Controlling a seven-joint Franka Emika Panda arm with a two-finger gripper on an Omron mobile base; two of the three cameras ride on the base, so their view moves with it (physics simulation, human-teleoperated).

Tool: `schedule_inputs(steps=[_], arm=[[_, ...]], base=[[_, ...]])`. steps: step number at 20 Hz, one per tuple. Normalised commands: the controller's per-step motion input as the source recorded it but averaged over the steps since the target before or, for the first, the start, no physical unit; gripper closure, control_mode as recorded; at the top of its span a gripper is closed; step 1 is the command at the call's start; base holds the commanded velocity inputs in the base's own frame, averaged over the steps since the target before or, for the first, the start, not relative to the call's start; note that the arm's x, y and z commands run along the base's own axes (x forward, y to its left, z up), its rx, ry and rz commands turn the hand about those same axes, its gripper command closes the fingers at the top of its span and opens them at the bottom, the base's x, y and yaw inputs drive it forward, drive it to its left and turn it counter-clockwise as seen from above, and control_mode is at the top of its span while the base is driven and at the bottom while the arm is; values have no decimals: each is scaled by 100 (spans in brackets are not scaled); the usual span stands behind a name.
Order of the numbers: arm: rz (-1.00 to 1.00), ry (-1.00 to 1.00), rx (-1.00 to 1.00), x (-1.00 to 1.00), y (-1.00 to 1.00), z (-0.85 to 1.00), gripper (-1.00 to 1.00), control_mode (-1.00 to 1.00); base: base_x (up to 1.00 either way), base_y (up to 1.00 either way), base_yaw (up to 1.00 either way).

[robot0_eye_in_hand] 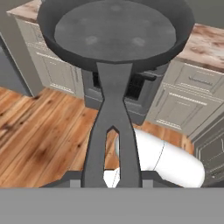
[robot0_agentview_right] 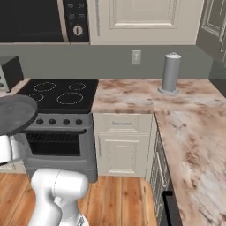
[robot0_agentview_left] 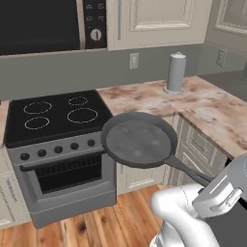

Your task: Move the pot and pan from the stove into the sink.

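Observation:
The pan [robot0_agentview_left: 137,140], shallow and dark grey, hangs in the air over the wooden floor in front of the stove's right corner. My gripper [robot0_agentview_left: 206,182] is shut on the end of its long handle, at the lower right of the left base view. The hand view looks along the handle [robot0_eye_in_hand: 113,127] to the pan [robot0_eye_in_hand: 116,30]. In the right base view the pan [robot0_agentview_right: 15,112] shows at the left edge. The stove [robot0_agentview_left: 53,116] [robot0_agentview_right: 59,95] has a black cooktop with nothing on its white ring burners. The pot and the sink are out of view.
A grey cylinder [robot0_agentview_left: 176,72] [robot0_agentview_right: 171,73] stands on the marbled counter [robot0_agentview_left: 212,111] that wraps round to the right. A microwave [robot0_agentview_left: 43,24] hangs over the stove. A small grey toaster oven [robot0_agentview_right: 9,73] sits left of the stove. Cabinet fronts [robot0_agentview_right: 123,145] stand below the counter.

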Motion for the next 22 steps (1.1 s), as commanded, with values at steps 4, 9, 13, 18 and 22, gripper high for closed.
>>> schedule_inputs(steps=[4,9,13,18,22], arm=[[0,0,0,0,0,0,100,100],[0,0,0,0,0,0,100,100],[0,0,0,0,0,0,100,100],[0,0,0,0,0,0,100,100],[0,0,0,0,0,0,100,100]], base=[[-59,-35,-7],[-18,-43,-28],[-3,-40,-37],[0,-39,-38],[0,-40,-38]])
